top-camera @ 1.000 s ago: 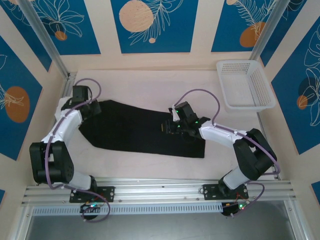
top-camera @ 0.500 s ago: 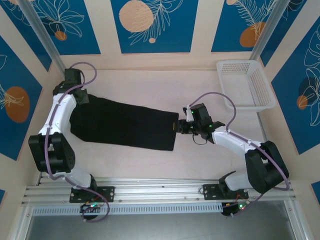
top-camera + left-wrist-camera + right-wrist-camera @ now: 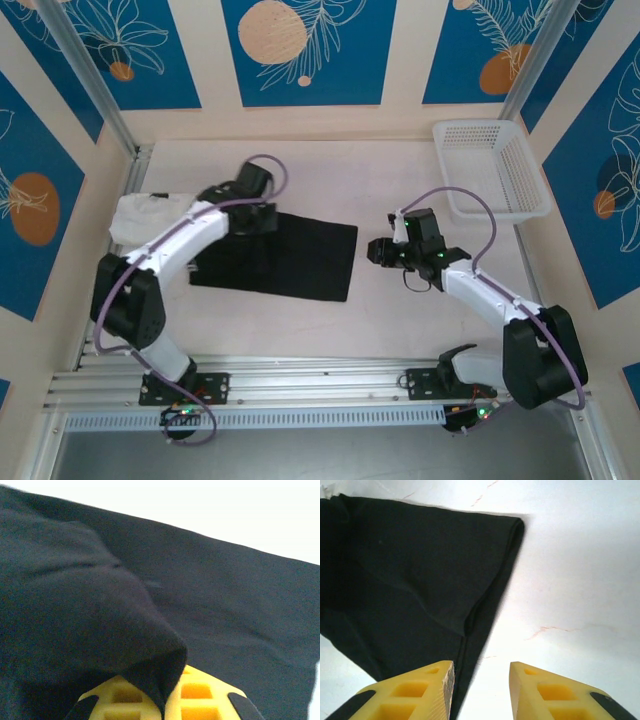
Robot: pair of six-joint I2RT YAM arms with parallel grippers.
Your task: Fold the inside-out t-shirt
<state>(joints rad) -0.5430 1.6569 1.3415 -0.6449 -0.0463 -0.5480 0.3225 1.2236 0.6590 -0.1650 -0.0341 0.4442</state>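
Observation:
The inside-out t-shirt [image 3: 300,262] lies as a black, folded rectangle at the middle of the table. My left gripper [image 3: 262,216] sits over its far edge, shut on a fold of the black cloth. In the left wrist view that fold hangs between the yellow fingers [image 3: 200,695], over the flat layer of the t-shirt [image 3: 235,600]. My right gripper [image 3: 378,251] stands open just right of the shirt's right edge, apart from it. In the right wrist view nothing is between its jaws [image 3: 481,672], and the t-shirt's [image 3: 405,575] doubled edge runs past the left finger [image 3: 420,690].
A white folded garment [image 3: 135,216] lies at the left edge of the table, partly under my left arm. A white mesh basket [image 3: 492,168] stands at the back right. Bare table lies between the shirt and the basket.
My left gripper has carried the shirt's left end rightwards over the rest, shortening the shirt. My right gripper has come off the shirt's right end and drawn back to the right.

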